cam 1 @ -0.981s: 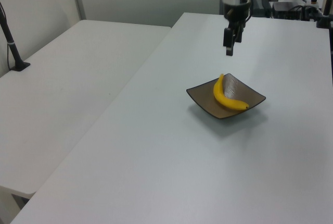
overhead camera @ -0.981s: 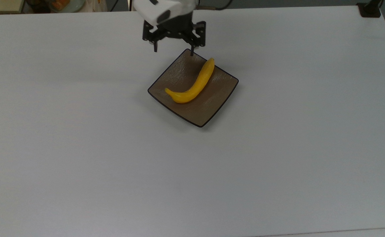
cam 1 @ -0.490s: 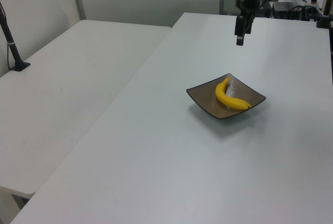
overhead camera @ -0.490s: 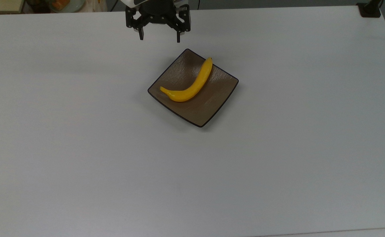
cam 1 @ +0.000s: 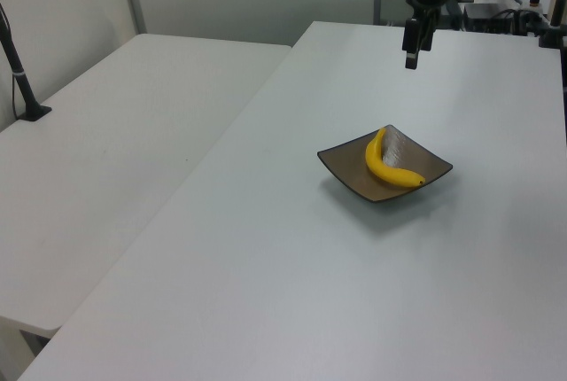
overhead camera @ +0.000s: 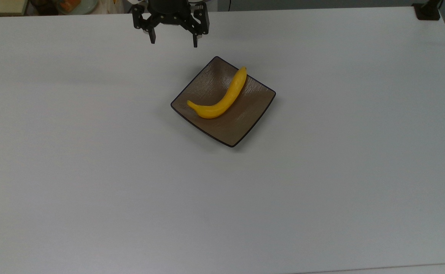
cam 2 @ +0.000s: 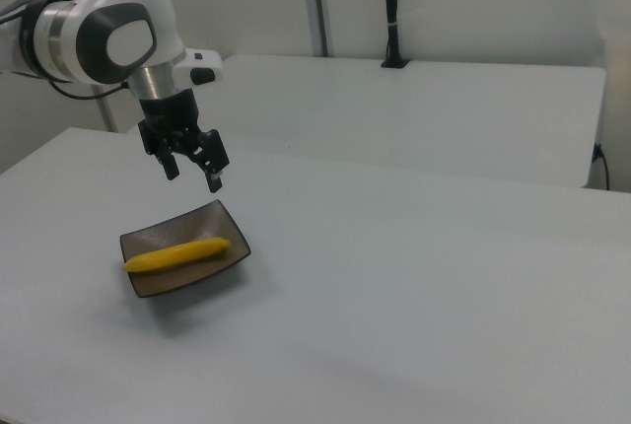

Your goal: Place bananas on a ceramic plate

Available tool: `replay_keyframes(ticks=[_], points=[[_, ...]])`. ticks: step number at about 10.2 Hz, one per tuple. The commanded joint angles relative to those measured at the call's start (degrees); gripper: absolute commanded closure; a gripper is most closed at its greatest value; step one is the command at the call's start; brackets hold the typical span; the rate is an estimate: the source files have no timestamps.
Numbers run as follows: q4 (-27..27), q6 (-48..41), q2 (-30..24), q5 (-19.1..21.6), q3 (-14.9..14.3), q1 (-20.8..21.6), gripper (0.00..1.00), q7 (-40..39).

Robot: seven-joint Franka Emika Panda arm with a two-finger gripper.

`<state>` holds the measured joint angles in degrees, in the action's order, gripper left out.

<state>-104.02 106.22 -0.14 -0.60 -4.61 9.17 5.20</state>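
Lying diagonally across the ceramic plate [overhead camera: 241,121], the banana [overhead camera: 220,99] runs from the plate's corner at the top view's left up toward the plate's far edge, its curve bowing toward the top view's lower right. It is bright yellow, smooth and glossy, slender with tapered tips, and about as long as one side of the plate; its far tip reaches the rim. The plate is square and brown with a thin dark rim and a rippled sheen, set corner-on near the middle of the white bench [overhead camera: 93,171].

The gripper [overhead camera: 173,41] hangs above the bench beyond the plate's far corner, toward the top view's upper left, well clear of both. Its jaws stand apart and hold nothing. In the right view the gripper [cam 2: 193,174] sits above the plate's back edge.

By these pictures the placing looks finished: the fruit rests wholly on the plate. Any coming move would be a retreat away from the plate, needing no further contact.
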Motion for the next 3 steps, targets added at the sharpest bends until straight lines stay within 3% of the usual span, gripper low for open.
replay_keyframes(ticks=[1, 3], points=[[-1.45, -0.05, -0.92, 1.13, 4.35, -3.28, 0.0, -1.07], [-1.36, 0.04, -0.92, 1.22, 4.43, -3.28, 0.0, -1.07]])
